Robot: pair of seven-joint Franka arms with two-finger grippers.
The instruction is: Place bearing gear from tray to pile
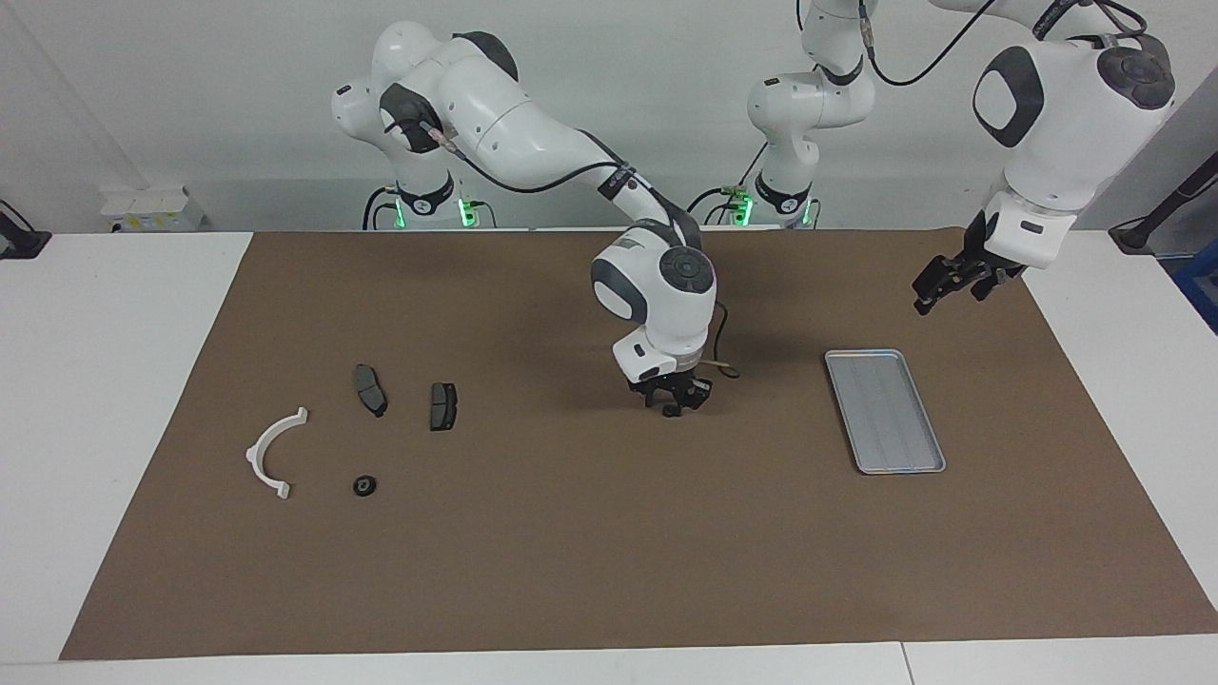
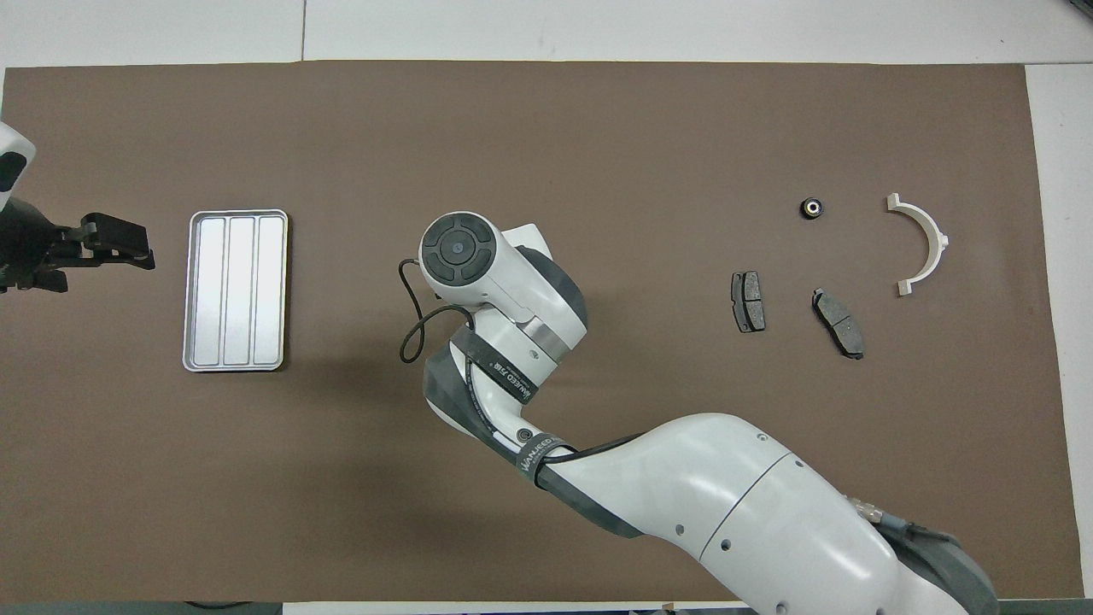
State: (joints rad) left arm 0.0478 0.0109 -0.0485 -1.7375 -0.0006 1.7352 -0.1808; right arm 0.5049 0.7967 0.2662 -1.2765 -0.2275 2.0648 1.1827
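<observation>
the right gripper (image 1: 677, 401) was closing at mid-mat; left gripper (image 1: 954, 282) waited spread wide; a shallow pinch could drop it.

Counted: one silver tray (image 1: 885, 411), two dark brake pads (image 1: 370, 389) (image 1: 442, 406), one white half-ring bracket (image 1: 273, 453), one small black bearing gear (image 1: 364, 486), one brown mat (image 1: 571, 571).
</observation>
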